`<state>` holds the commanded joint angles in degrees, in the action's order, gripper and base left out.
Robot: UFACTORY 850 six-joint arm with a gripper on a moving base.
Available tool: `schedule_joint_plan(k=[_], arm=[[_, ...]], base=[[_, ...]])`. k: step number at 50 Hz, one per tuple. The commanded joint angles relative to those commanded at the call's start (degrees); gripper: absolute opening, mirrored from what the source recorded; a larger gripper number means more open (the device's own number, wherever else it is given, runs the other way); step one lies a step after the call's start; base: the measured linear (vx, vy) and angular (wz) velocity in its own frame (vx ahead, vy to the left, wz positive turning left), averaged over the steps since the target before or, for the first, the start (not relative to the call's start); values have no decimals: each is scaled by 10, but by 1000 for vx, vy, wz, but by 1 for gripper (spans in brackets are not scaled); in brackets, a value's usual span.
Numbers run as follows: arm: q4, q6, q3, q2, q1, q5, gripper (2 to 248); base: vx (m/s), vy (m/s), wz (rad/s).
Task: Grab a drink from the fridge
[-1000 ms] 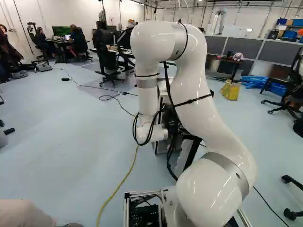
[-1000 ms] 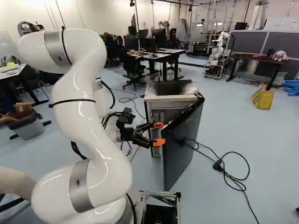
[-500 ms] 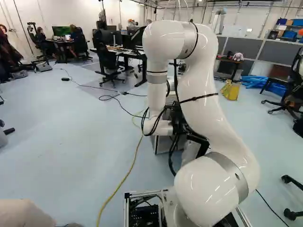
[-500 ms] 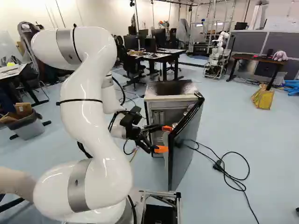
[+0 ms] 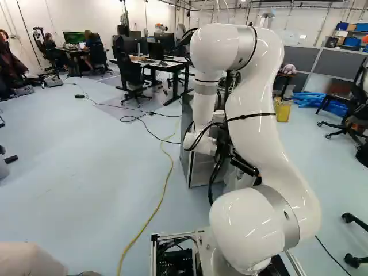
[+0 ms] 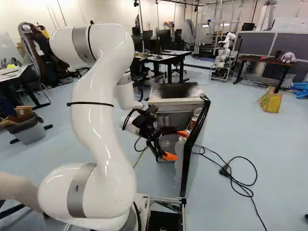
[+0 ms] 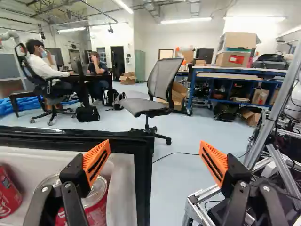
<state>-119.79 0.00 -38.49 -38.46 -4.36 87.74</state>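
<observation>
Two red drink cans show in the wrist view, one toward the far side of the door shelf from the gripper, the other partly hidden under one finger; both stand in that pale shelf, on the inner side of the fridge door, which hangs open; in the right base view, cans show there too, just beyond the fingertips.

The gripper is spread wide, with nothing in its hold; one orange pad is over the shelf side, the other out past the door's black edge, over the floor; that edge runs between the two.

The door belongs to a small fridge with a pale front rim and a dark patch on top; the white arm bends above the floor and comes down to the gripper, close by the door opening.

Farther out, a black cable lies looped on the floor beside the door; a yellow cable trails along the floor in the left base view; a mesh office chair stands ahead of the gripper, beyond the door; a yellow bag sits near a desk; another robot stands near that desk.
</observation>
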Motion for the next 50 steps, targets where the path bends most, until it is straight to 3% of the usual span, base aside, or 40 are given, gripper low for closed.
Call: schedule_joint_plan(k=[22,50], arm=[[-9,0,-63,0,94,-13,247],[-10,0,-151,-14,193,-14,247]], base=[[0,0,0],[0,0,0]])
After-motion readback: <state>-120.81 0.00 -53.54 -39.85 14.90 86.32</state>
